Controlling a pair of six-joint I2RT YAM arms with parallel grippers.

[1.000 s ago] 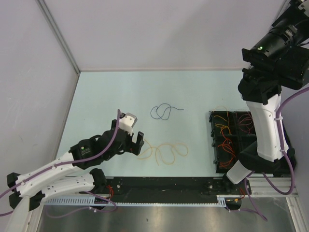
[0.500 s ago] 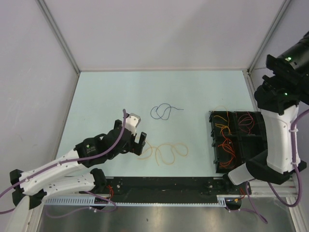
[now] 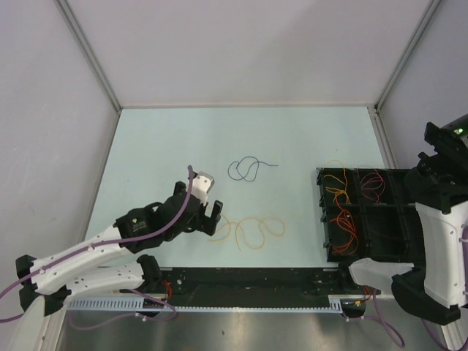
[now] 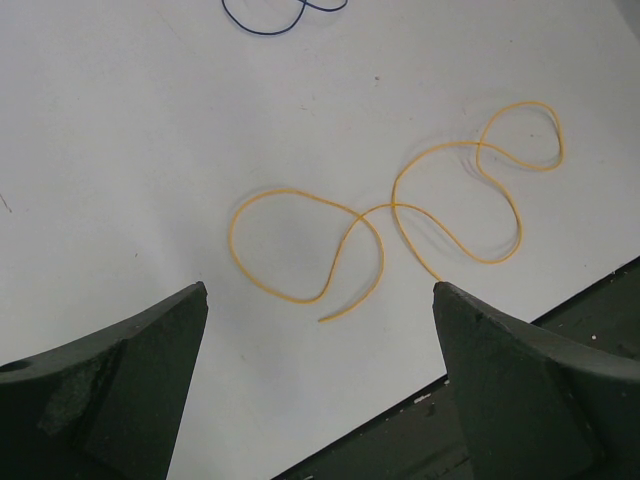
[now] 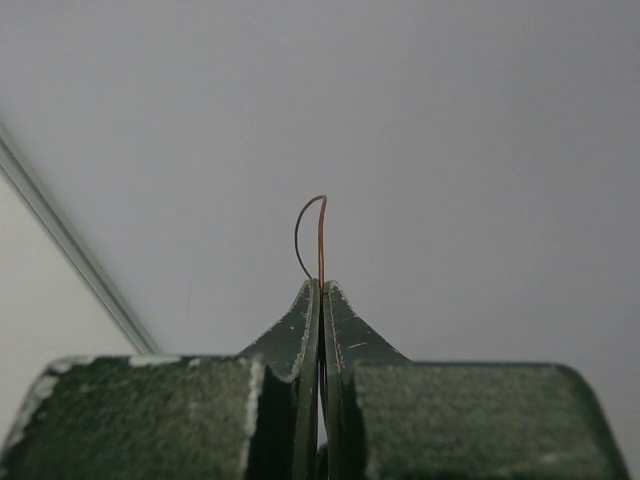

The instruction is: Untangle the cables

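Observation:
An orange-yellow cable (image 3: 252, 230) lies in loops on the table near the front edge. It also shows in the left wrist view (image 4: 400, 215). A dark blue cable (image 3: 248, 170) lies curled behind it, and its edge shows at the top of the left wrist view (image 4: 280, 15). My left gripper (image 3: 210, 212) is open and empty, just left of the yellow cable's end (image 4: 320, 300). My right gripper (image 5: 321, 288) is shut on a thin red-brown cable loop (image 5: 321, 235), held up against the wall. In the top view both arms show.
A black compartment tray (image 3: 320, 212) at the right holds several tangled red and orange cables (image 3: 344, 212). A black rail (image 3: 248, 278) runs along the table's front edge. Grey walls close the table on the left, back and right.
The right arm has swung from over the tray out to the right edge, carrying its gripper out of the top view. The left gripper moved slightly right toward the yellow cable, then stayed.

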